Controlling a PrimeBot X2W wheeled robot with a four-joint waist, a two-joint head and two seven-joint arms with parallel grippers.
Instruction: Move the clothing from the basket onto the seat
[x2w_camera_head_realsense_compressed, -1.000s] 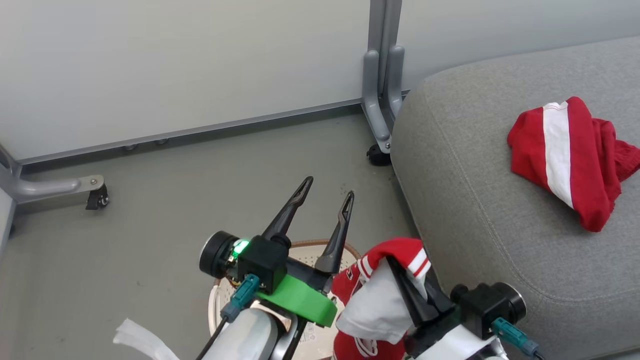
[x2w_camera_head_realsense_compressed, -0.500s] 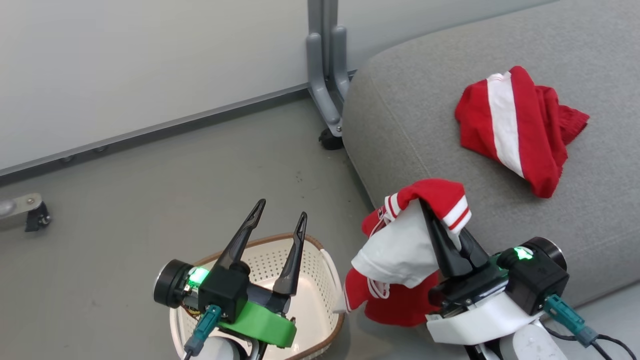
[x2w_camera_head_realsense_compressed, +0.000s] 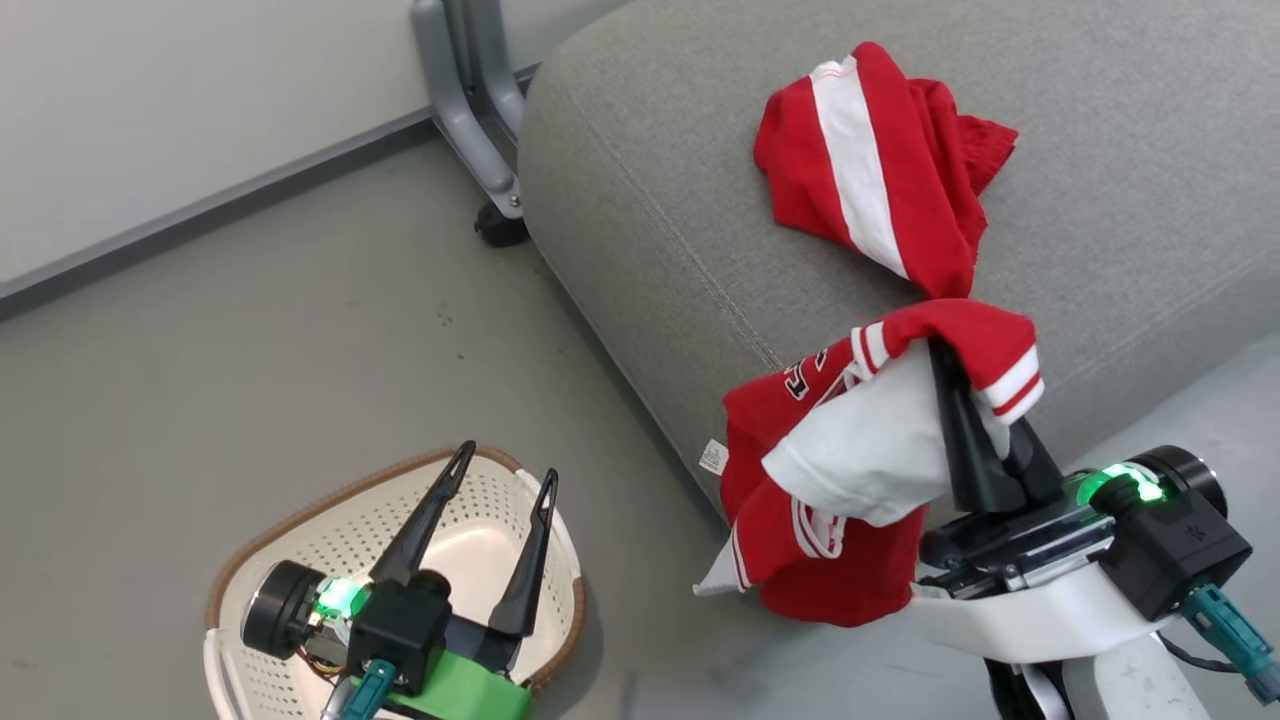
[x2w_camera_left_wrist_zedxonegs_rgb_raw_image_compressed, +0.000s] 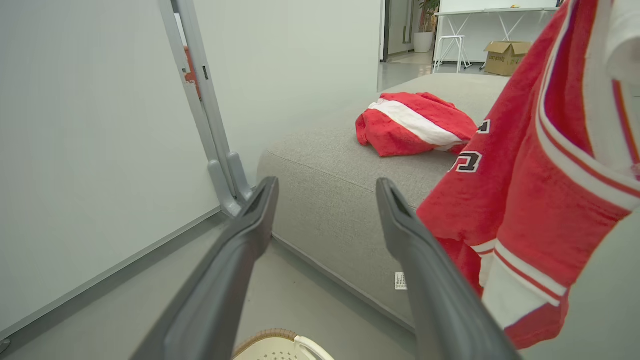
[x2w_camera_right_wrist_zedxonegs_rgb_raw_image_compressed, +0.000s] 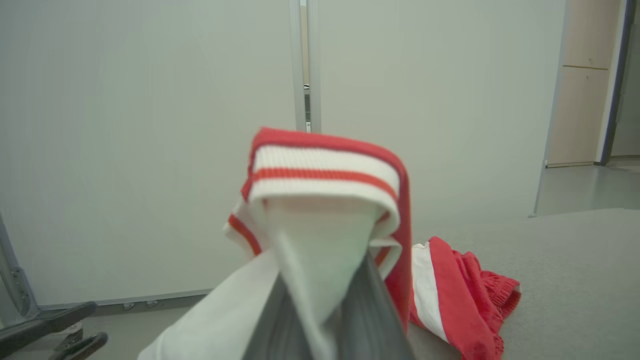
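On grey fabric seat (x2w_camera_head_realsense_compressed: 650, 200) lies 1 red-white striped garment (x2w_camera_head_realsense_compressed: 860, 160). Right jaws hold 2nd, lettered red garment (x2w_camera_head_realsense_compressed: 775, 425), not yet placed; left jaws wide, empty.

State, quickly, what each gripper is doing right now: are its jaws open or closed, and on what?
Left gripper: jaws open, holding nothing.
Right gripper: jaws closed on the lettered red garment.
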